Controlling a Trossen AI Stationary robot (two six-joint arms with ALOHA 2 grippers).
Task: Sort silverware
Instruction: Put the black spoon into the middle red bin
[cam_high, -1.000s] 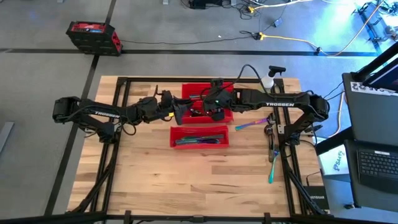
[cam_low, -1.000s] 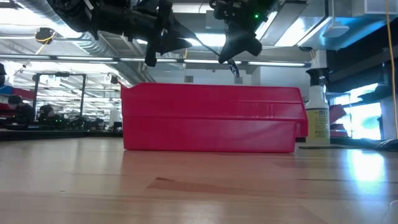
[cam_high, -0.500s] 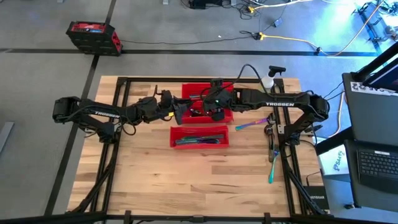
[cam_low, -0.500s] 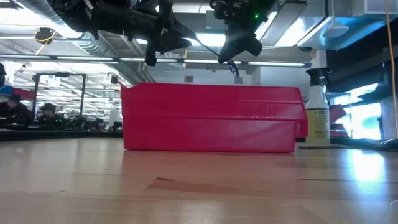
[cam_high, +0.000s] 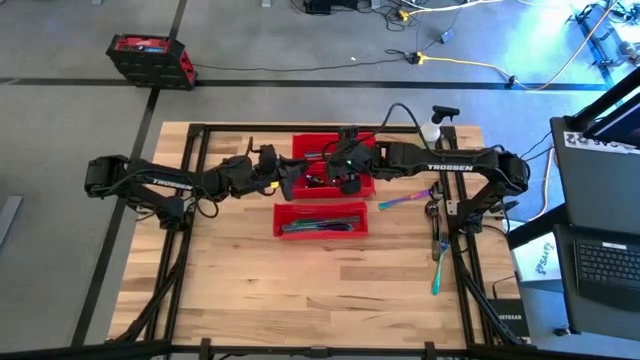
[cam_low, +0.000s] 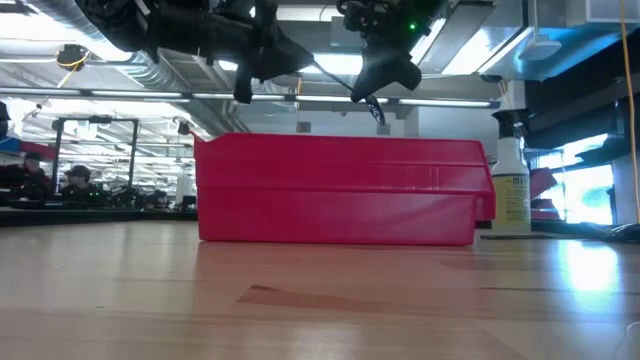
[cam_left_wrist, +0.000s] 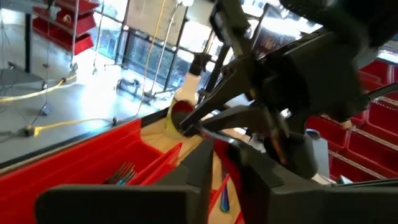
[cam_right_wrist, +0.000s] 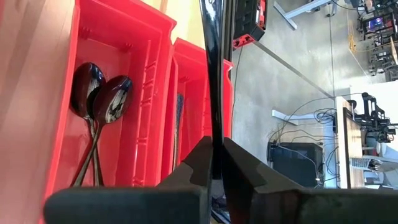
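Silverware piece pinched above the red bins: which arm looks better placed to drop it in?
Right, most likely. The right gripper is shut on the slim dark piece and hangs over the far red bin. The left gripper hovers beside it, at that bin's left end.

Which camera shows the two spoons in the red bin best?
The right wrist view: two dark spoons lie side by side in a red bin, bowls clearly seen. The high view hides them under the arms; the low view shows only bin walls.
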